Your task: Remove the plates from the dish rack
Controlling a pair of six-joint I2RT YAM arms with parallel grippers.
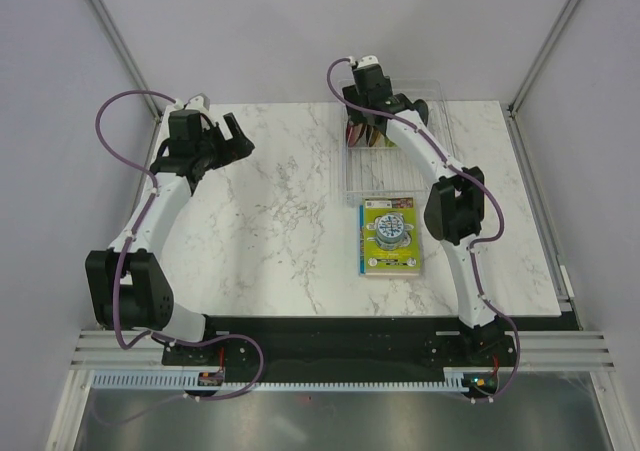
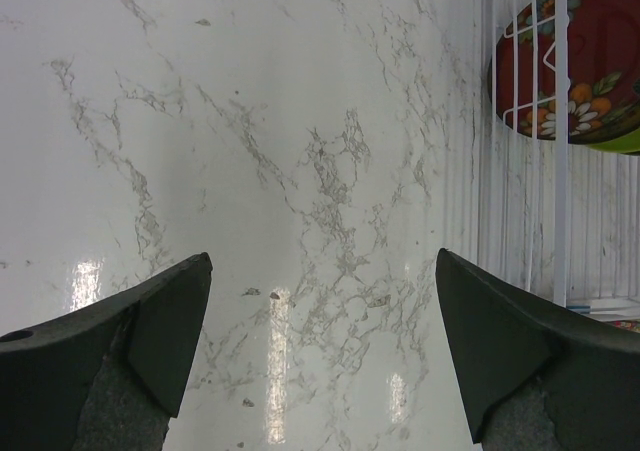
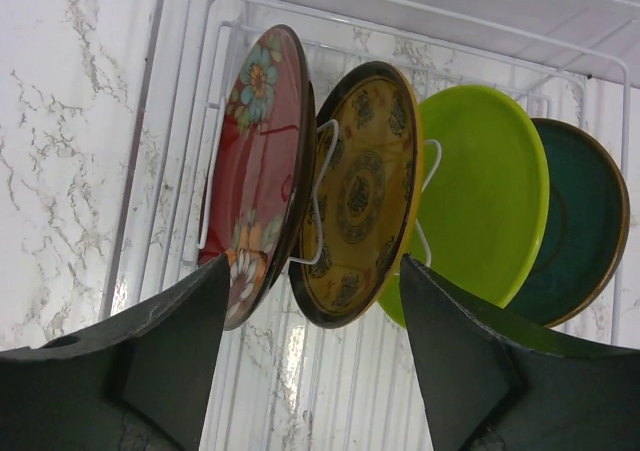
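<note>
The clear dish rack (image 1: pixel 432 131) stands at the back right of the table. Four plates stand on edge in it: red patterned (image 3: pixel 255 171), golden-yellow patterned (image 3: pixel 360 196), lime green (image 3: pixel 485 191) and dark teal (image 3: pixel 580 221). My right gripper (image 3: pixel 315 321) is open and hovers over the rack, its fingers on either side of the yellow plate's lower edge, touching nothing. In the top view the right gripper (image 1: pixel 370 106) hides most of the plates. My left gripper (image 2: pixel 320 321) is open and empty over bare marble at the back left (image 1: pixel 225 141). The red plate (image 2: pixel 570 61) shows through the rack's ribs.
A flat green-yellow package (image 1: pixel 390 236) lies on the marble table (image 1: pixel 280 221) just in front of the rack. White frame posts stand at both back corners. The black base rail runs along the near edge.
</note>
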